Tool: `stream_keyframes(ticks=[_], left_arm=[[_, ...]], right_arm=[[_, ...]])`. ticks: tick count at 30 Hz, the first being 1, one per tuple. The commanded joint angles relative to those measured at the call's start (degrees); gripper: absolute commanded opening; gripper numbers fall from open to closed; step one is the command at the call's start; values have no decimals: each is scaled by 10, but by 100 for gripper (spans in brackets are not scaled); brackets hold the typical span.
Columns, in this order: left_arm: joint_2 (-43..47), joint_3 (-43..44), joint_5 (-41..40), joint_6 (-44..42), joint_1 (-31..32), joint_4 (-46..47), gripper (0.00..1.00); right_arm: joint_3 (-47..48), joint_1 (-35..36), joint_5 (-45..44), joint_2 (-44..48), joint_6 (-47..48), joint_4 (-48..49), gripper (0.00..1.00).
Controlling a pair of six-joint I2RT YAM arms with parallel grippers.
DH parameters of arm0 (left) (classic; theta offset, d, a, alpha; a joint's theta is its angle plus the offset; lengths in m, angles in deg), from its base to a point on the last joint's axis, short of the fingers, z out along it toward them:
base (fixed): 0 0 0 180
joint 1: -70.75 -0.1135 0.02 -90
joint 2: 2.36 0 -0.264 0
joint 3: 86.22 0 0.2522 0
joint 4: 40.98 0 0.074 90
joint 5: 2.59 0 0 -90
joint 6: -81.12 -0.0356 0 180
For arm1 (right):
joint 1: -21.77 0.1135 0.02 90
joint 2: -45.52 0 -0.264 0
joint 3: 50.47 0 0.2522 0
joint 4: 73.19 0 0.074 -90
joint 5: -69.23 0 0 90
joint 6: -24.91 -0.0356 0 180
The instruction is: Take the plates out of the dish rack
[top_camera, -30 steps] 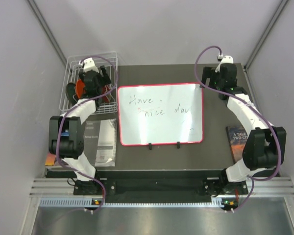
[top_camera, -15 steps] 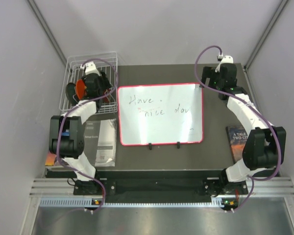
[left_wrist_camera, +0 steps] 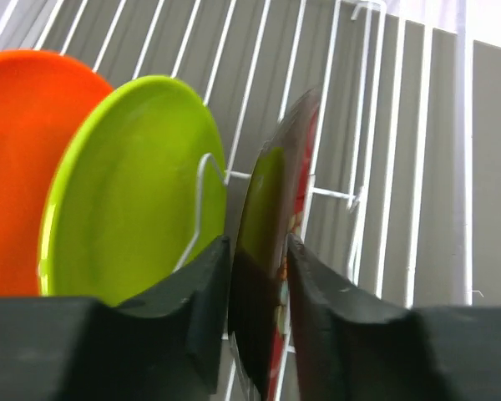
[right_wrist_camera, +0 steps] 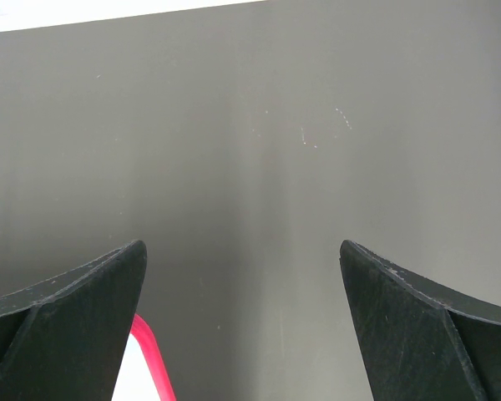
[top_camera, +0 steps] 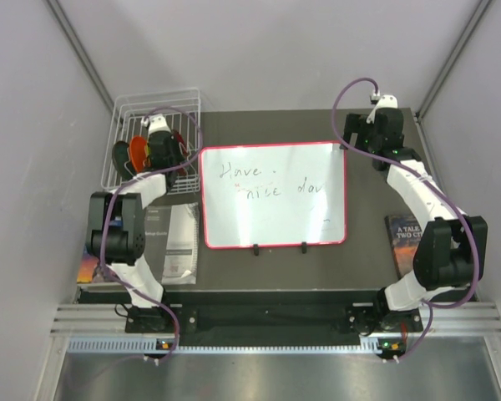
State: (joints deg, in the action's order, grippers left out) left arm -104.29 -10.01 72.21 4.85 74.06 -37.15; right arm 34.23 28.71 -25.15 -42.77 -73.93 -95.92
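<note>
The white wire dish rack (top_camera: 121, 107) stands at the table's far left corner. Inside it, plates stand on edge. In the left wrist view an orange plate (left_wrist_camera: 25, 150), a lime green plate (left_wrist_camera: 134, 192) and a red plate (left_wrist_camera: 271, 209) with pale markings stand in a row between the rack wires (left_wrist_camera: 417, 167). My left gripper (left_wrist_camera: 257, 259) has one finger on each face of the red plate's rim and is shut on it. From above, the left gripper (top_camera: 161, 153) sits in the rack beside the orange plate (top_camera: 137, 152). My right gripper (right_wrist_camera: 242, 259) is open over bare table, holding nothing.
A red-framed whiteboard (top_camera: 273, 194) with handwriting fills the table's middle; its corner (right_wrist_camera: 146, 355) shows under the right gripper (top_camera: 361, 134). A white booklet (top_camera: 180, 242) lies near the left arm, a dark book (top_camera: 401, 234) near the right arm.
The left gripper has pushed further into the rack and closed its jaws around the red plate. The right arm has stayed still.
</note>
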Motion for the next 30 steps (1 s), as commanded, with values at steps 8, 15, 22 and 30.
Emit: stream_keyframes(ticks=[8,15,22,30], left_arm=[[34,6,-10,-15,-1,30,0],[37,71,-47,-79,6,-5,0],[58,94,-96,-157,20,-10,0],[132,104,-56,-138,24,-35,0]], right_arm=[[0,3,26,2,-3,-13,100],[-3,2,31,3,-9,-14,100],[-4,3,32,5,-11,-15,100],[18,3,40,8,-12,-15,100]])
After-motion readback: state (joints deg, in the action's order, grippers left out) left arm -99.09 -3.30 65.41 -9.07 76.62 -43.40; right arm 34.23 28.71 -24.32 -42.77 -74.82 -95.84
